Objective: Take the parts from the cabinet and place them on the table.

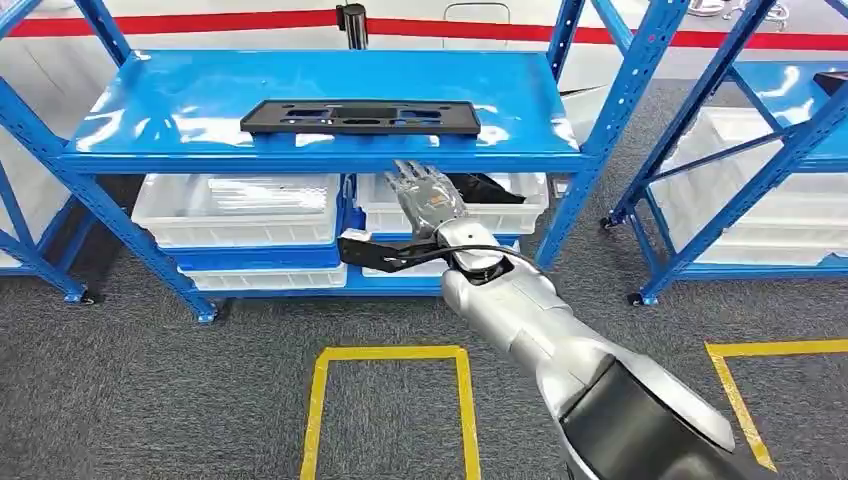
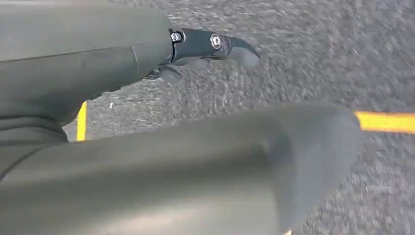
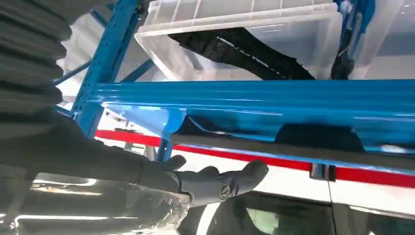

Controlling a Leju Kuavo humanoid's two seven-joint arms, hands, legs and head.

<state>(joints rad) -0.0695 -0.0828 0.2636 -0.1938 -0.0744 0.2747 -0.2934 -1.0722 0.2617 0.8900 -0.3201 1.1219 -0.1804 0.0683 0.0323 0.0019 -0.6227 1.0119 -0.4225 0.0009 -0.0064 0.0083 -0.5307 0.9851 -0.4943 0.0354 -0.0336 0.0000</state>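
Parts (image 3: 244,49) in the bin show dark from right wrist view.

The head view is bright and sharp. White glare shines on the blue shelf (image 1: 320,100), as if from lights above. It is bright under the shelf. In the left wrist view the grey floor (image 2: 313,54) looks smeared and blurry. The right wrist view is clear, with soft glare.
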